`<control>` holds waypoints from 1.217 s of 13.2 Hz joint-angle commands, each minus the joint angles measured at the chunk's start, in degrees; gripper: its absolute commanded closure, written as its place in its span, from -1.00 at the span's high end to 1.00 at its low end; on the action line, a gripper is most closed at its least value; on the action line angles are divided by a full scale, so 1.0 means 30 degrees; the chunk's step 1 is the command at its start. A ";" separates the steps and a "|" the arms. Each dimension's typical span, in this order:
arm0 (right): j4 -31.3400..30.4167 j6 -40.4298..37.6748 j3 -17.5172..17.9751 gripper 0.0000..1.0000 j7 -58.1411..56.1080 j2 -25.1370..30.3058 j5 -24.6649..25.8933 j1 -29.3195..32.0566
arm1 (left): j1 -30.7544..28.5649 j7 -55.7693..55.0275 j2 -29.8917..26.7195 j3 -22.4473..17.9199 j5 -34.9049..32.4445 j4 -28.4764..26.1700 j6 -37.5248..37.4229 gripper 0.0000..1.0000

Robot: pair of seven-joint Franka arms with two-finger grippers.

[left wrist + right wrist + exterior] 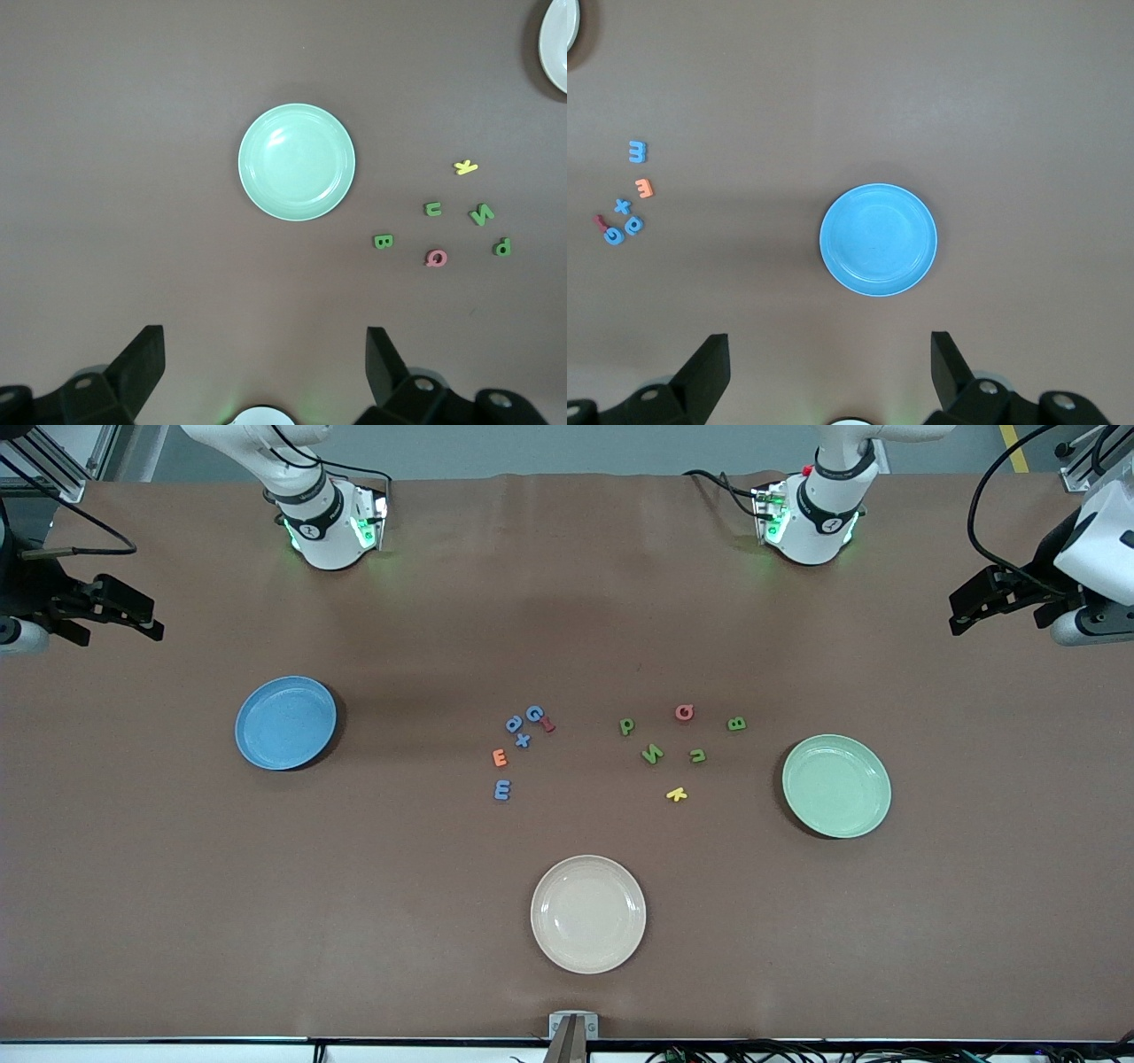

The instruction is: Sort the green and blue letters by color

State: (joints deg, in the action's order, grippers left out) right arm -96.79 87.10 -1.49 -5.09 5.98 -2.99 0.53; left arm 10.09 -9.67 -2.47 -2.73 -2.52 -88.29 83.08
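Several blue letters (pixel 514 724) lie mid-table, one (pixel 502 789) nearer the front camera; they also show in the right wrist view (pixel 623 206). Several green letters (pixel 653 754) lie toward the left arm's end and show in the left wrist view (pixel 433 209). The blue plate (pixel 285 722) at the right arm's end and the green plate (pixel 836 786) at the left arm's end hold nothing. My left gripper (pixel 992 602) (pixel 266 341) is open and empty, high over the table's left-arm end. My right gripper (pixel 115 615) (pixel 830 345) is open and empty, high over the right-arm end.
A cream plate (pixel 588 913) holds nothing and sits nearest the front camera. An orange letter (pixel 500 757) and a red one (pixel 548 724) lie among the blue letters. A pink letter (pixel 684 712) and a yellow one (pixel 677 794) lie among the green.
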 commanded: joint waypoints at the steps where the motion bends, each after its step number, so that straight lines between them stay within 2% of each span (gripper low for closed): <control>1: -0.0607 0.0148 0.0056 1.00 -0.0531 0.0702 0.0000 0.0117 | -0.0082 0.0322 0.0268 0.0032 -0.0186 0.0573 -0.0448 0.99; 7: -0.0607 -0.0234 0.0057 1.00 0.0581 0.0967 0.0441 0.0117 | -0.0024 0.0410 0.1203 0.0003 -0.0216 0.1100 -0.0448 0.99; 10: -0.0636 -0.0351 0.0057 1.00 0.2040 0.0967 0.0383 0.0117 | -0.0112 0.0175 0.1790 0.0003 -0.0157 0.0344 -0.0361 0.99; 12: -0.0636 -0.0293 0.0028 1.00 0.2077 0.0938 0.0295 0.0117 | -0.0141 0.0175 0.1646 0.0003 -0.0157 -0.2050 0.1648 0.99; 14: -0.0636 -0.0176 0.0028 1.00 0.1989 0.0908 0.0120 0.0146 | -0.0463 0.0175 0.1499 0.0032 -0.0157 -0.4891 0.4838 0.99; 16: -0.0752 -0.0029 0.0028 1.00 0.1552 0.0908 0.0060 0.0146 | -0.0463 0.0175 0.1207 0.0032 -0.0157 -0.8169 0.9079 0.99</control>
State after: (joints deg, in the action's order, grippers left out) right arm -97.34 86.25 -1.58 -0.06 7.28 -2.24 0.56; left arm 8.87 -9.57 4.00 -2.78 -2.52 -103.07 100.76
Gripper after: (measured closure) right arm 0.000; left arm 0.000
